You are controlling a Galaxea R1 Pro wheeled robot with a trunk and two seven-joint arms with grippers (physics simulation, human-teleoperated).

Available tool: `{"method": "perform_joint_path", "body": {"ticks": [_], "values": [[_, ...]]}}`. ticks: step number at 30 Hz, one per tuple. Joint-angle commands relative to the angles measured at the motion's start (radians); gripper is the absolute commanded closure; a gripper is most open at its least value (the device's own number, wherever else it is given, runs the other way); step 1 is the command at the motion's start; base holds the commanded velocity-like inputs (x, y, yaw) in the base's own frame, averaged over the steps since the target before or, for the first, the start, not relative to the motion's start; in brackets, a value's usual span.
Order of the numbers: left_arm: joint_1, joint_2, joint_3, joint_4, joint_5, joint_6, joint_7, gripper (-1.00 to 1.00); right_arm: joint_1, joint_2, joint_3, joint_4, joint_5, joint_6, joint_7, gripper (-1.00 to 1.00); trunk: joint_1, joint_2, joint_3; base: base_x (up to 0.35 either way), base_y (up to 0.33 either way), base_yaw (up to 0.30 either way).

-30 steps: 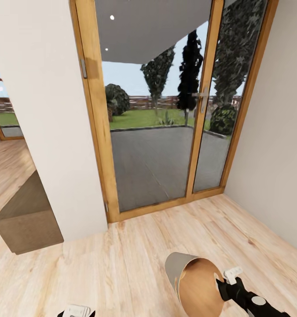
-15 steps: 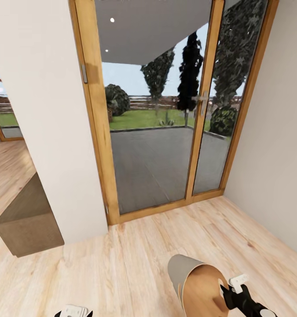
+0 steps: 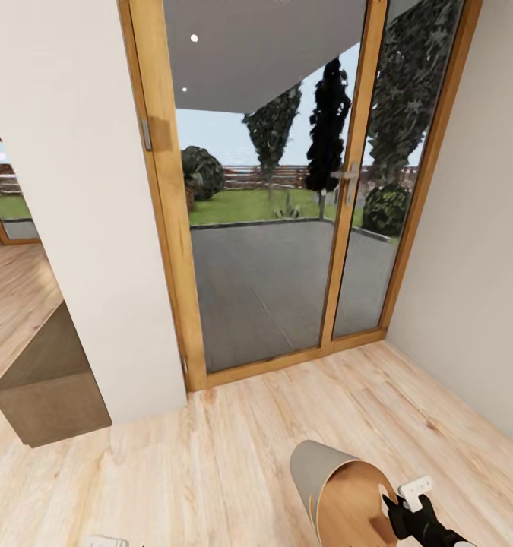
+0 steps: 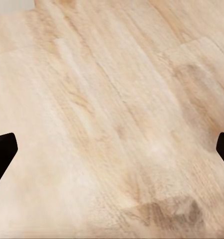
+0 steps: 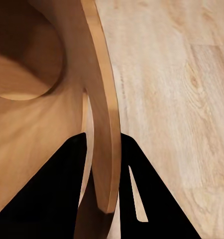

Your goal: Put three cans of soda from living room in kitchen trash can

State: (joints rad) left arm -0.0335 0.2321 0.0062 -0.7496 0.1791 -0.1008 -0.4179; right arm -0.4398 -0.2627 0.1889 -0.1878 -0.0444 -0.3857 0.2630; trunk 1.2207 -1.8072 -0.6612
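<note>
Right gripper (image 5: 104, 199) pinches the tash can (image 3: 340, 486) rim, bin tilted; left gripper (image 4: 112, 149) apparently spread wide.

I count one pale grey tapered bin with a coppery brown interior (image 3: 340, 494). I count one wood-framed glass double door (image 3: 286, 190) and one low brown cabinet (image 3: 51, 380).

The tash can (image 3: 328, 486) sits at the lower right of the frame, tilted above the floor (image 3: 210, 463), with the right gripper (image 3: 399, 507) at its rim, one finger inside and one outside. The glass door (image 3: 279, 190) fills the upper centre, a wall (image 3: 66, 190) stands at upper left, and a low cabinet (image 3: 47, 380) lies at lower left.
</note>
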Motion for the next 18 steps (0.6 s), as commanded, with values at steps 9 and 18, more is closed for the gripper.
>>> {"method": "perform_joint_path", "body": {"ticks": [9,18], "values": [[0.000,0.000,0.000,0.008,0.002,-0.002,-0.001,-1.00,0.000,0.001,-0.014,-0.001,-0.006,0.001,0.009,1.00,-0.035,0.063,0.028,0.000,0.000,0.000],[0.000,0.001,-0.001,0.009,0.003,-0.001,-0.029,-1.00,0.000,0.003,-0.013,-0.001,-0.006,0.001,0.009,1.00,-0.069,0.126,0.057,0.000,0.000,0.000]]}}
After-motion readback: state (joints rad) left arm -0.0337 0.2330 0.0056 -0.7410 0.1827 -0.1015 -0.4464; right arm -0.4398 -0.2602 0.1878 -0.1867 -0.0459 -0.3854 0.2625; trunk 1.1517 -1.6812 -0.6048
